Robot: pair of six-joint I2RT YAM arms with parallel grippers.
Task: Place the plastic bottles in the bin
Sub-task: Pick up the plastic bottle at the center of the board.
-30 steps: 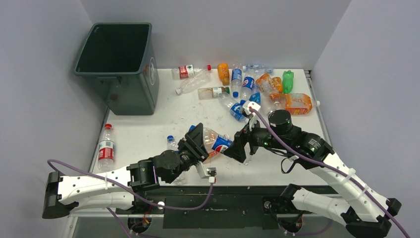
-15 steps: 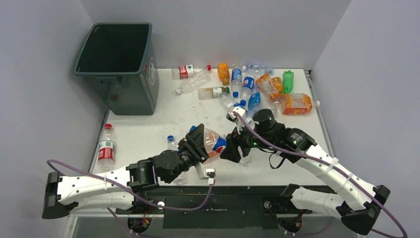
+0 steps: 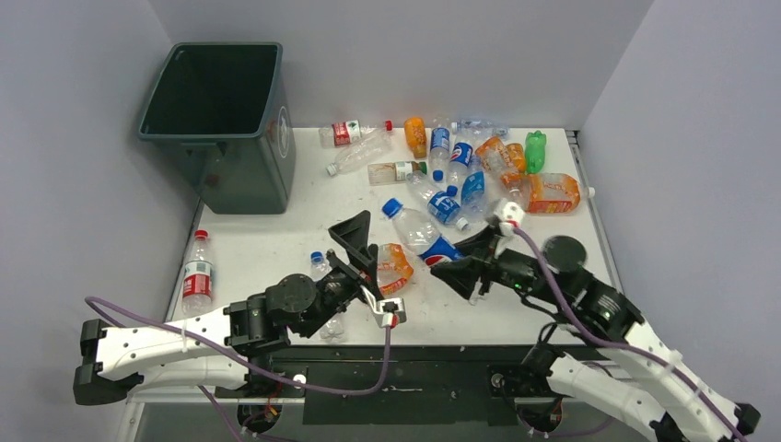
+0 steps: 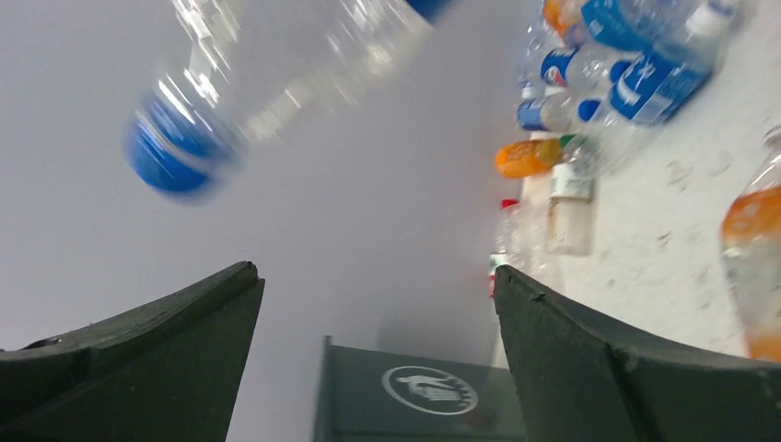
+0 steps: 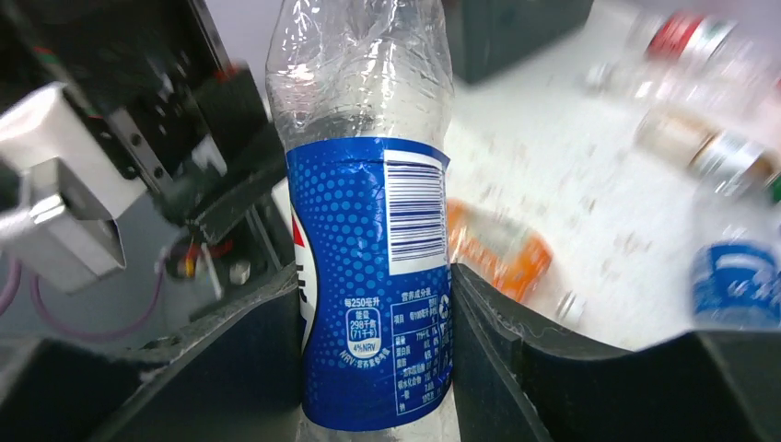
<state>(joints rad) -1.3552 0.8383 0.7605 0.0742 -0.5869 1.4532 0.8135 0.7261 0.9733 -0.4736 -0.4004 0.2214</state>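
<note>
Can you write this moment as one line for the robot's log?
left gripper: open, empty | right gripper: shut on blue-label bottle | bin: looks empty | other bottles: on table

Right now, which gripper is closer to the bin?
Left. The open left gripper lies toward the near edge, right of the bin; the right gripper, clamped on a bottle, sits farther right again.

White table (image 3: 276,249): top scuffed, small specks scattered over middle. Pale grey walls (image 3: 414,55) close it in at back, left and right. Black mounting rail (image 3: 460,364) along near edge. Thin metal strip (image 3: 578,157) along table's right edge, far end.
</note>
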